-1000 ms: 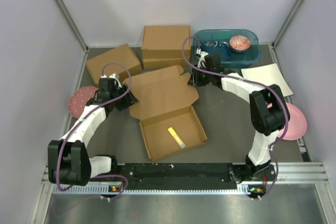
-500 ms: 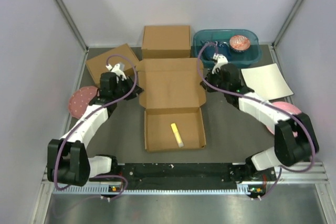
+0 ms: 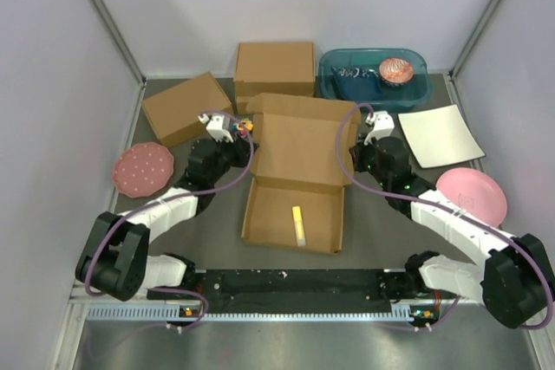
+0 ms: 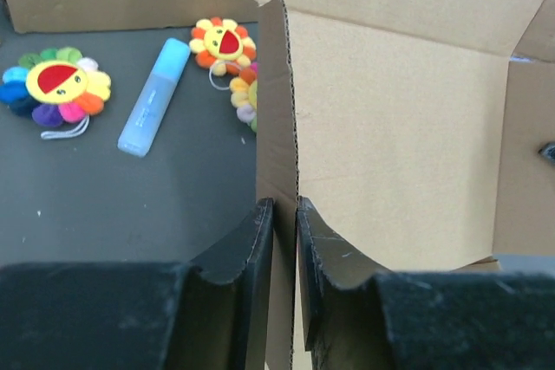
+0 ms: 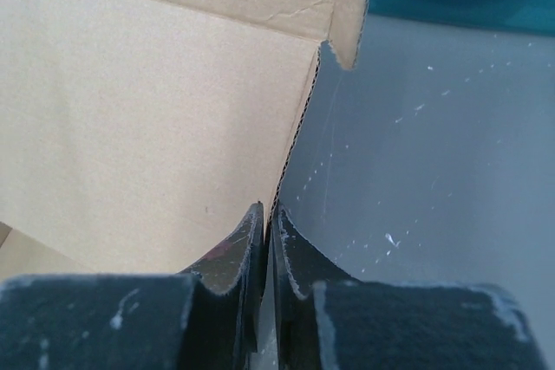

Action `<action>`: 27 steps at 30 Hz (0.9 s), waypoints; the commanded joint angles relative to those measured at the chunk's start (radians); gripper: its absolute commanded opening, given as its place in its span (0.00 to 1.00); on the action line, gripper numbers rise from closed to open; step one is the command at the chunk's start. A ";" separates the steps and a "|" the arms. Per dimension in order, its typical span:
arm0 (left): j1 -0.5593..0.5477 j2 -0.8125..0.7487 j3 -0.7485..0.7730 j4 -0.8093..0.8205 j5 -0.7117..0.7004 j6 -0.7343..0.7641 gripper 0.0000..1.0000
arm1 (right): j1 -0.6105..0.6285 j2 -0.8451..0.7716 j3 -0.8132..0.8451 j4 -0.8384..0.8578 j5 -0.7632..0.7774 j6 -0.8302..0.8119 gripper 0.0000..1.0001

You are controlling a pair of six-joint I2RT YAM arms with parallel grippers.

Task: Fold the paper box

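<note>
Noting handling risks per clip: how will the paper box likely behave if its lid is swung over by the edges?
The paper box is thin corrugated sheet, so probably light, hinging at its creases. The left gripper and right gripper pinch only thin side edges, which may buckle. The loose yellow marker inside could roll.

Plain brown paper box (image 3: 299,140), yellow stick (image 3: 298,224), teal bin (image 3: 418,88), white sheet (image 3: 440,133). Solid pink plate (image 3: 473,197); dusty-pink dotted plate (image 3: 143,168). Pale blue tube (image 4: 154,97), rainbow-petalled flower plush (image 4: 54,91) with yellow-and-red face, orange-petalled flower plush (image 4: 224,42) likewise.
</note>
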 commanded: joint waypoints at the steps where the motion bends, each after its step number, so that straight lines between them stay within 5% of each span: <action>1: -0.043 -0.001 -0.113 0.343 -0.071 0.042 0.22 | 0.027 -0.031 -0.011 -0.073 -0.038 0.002 0.07; 22: -0.077 -0.024 -0.247 0.552 -0.183 0.143 0.12 | -0.091 0.140 0.469 -0.745 -0.265 -0.014 0.52; 24: -0.077 -0.043 -0.253 0.552 -0.241 0.145 0.15 | -0.094 0.130 0.468 -0.749 -0.230 -0.008 0.56; 27: -0.075 -0.103 -0.215 0.465 -0.339 0.137 0.31 | -0.105 0.114 0.451 -0.751 -0.195 0.011 0.68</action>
